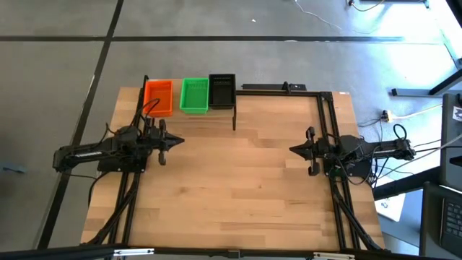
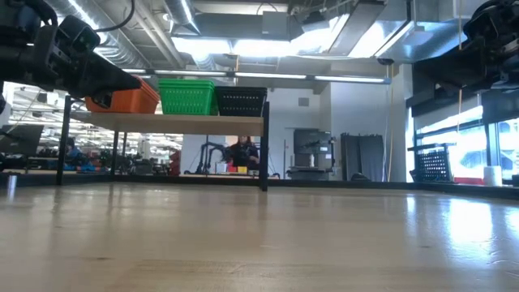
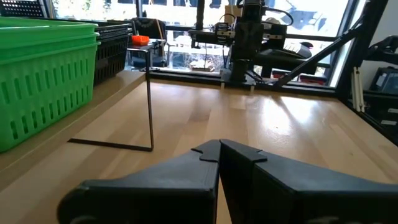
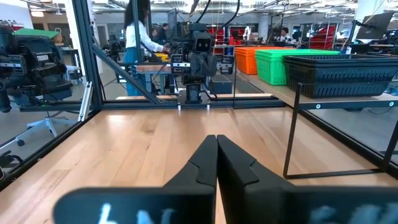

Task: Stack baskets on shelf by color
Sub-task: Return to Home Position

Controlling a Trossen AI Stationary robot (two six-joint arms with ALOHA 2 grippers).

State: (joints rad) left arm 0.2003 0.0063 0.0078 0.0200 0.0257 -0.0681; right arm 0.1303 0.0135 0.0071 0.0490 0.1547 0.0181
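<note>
From above, the shelf (image 1: 206, 120) is seen at the far left of the table (image 1: 238, 188). Three piles are set on it in a row: orange baskets (image 1: 159, 97) on the left, green baskets (image 1: 194, 95) in the middle and black baskets (image 1: 221, 90) on the right. They are side by side. The left gripper (image 1: 180, 141) is held over the table just near of the shelf, with its fingers pressed together and nothing in them. The right gripper (image 1: 291, 149) is held at the right side, well apart from the shelf, also closed and empty. The two grippers are pointed at each other.

From table height, the baskets are seen up on the raised shelf, and both arms are seen high at the top corners.

In the left wrist view, the green and black baskets are seen close by.

In the right wrist view, all three colours are seen on the shelf, and a person (image 4: 138, 34) is seen in the room behind.
</note>
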